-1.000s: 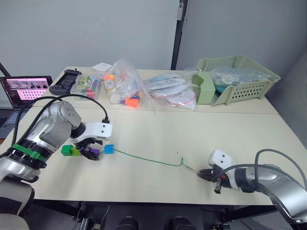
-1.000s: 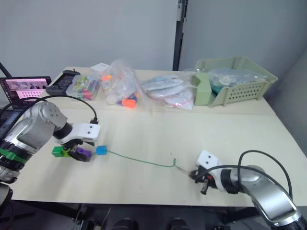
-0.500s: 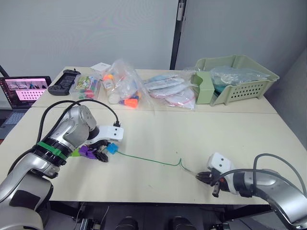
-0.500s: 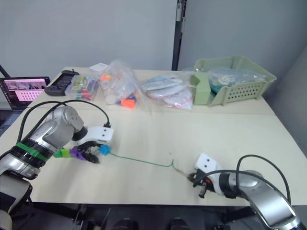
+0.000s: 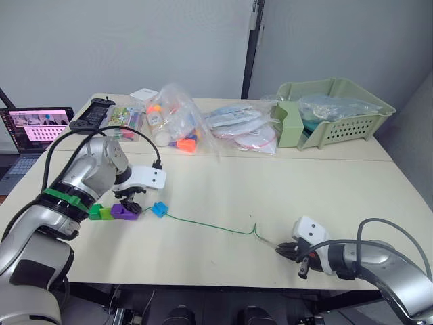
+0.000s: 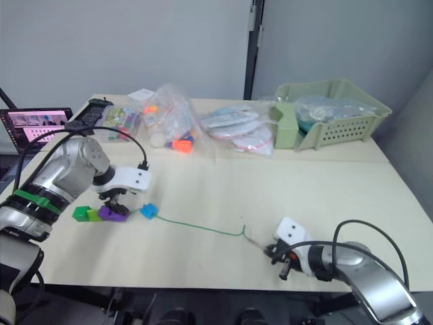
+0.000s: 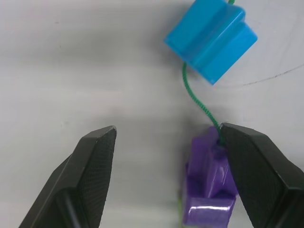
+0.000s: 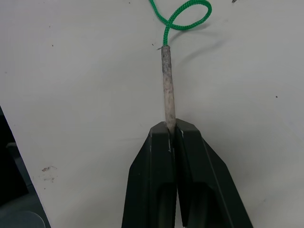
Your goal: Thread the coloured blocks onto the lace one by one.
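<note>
no readable text, labels, brands or numbers anywhere, laptop screen [image 5: 37,126] too small to read

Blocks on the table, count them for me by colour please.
Blue: 1
Purple: 1 visible for sure
Light green: 1
Dark green: 1
Total: 4 visible; the purple piece may be two blocks joined, which I cannot tell.

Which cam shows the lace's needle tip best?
Right wrist view: the needle tip runs full length from the green lace into the shut right gripper. In the eye views it's only a faint sliver beside that gripper.
</note>
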Action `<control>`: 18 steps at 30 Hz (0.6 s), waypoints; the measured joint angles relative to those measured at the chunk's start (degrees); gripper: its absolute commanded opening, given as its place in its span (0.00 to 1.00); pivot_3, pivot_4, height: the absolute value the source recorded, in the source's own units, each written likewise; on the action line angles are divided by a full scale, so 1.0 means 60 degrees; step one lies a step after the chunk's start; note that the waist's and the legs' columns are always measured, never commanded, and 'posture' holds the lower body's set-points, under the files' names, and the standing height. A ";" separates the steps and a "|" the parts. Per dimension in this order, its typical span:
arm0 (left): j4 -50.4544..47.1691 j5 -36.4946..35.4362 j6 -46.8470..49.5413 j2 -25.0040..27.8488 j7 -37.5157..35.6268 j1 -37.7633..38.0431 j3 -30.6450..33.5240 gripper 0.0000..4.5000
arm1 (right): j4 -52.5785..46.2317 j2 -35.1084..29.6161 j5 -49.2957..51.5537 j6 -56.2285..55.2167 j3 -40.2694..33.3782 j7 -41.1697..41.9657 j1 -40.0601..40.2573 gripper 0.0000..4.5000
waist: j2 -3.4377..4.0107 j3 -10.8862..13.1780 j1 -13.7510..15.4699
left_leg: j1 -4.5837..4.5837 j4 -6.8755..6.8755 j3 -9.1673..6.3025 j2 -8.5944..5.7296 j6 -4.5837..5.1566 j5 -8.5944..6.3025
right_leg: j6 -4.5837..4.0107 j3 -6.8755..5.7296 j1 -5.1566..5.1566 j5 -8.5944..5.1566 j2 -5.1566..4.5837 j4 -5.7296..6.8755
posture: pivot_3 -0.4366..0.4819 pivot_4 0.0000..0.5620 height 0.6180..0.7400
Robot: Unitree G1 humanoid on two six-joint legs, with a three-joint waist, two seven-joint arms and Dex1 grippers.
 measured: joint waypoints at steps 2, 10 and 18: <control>-0.0021 -0.0029 -0.0116 -0.0003 -0.0201 -0.0016 0.0018 0.82 | 0.0074 0.0025 -0.0004 -0.0001 0.0018 0.0005 -0.0075 0.00 | 0.0000 0.0000 -0.0003 | -0.0001 0.0000 0.0001 0.0000 0.0000 0.0000 | 0.0000 0.0000 0.0000 0.0000 0.0000 0.0001 | 0.48 0.27 1.00; -0.0697 -0.0442 -0.0546 -0.0194 -0.0608 0.0068 0.0017 0.82 | 0.0182 0.0158 -0.0011 0.0000 0.0058 -0.0032 -0.0208 0.00 | 0.0000 0.0000 0.0008 | -0.0018 0.0035 -0.0004 0.0000 0.0001 -0.0001 | 0.0001 -0.0002 -0.0006 -0.0001 -0.0002 0.0030 | 0.48 0.27 1.00; -0.0747 -0.0487 -0.1836 -0.0541 -0.0333 0.0575 0.0016 0.82 | -0.0133 0.0215 0.0001 0.0024 -0.0061 -0.0302 0.0176 0.00 | -0.0001 0.0000 0.0034 | -0.0018 0.0061 -0.0007 -0.0005 0.0001 -0.0001 | 0.0002 -0.0002 -0.0007 -0.0001 -0.0002 0.0057 | 0.48 0.27 1.00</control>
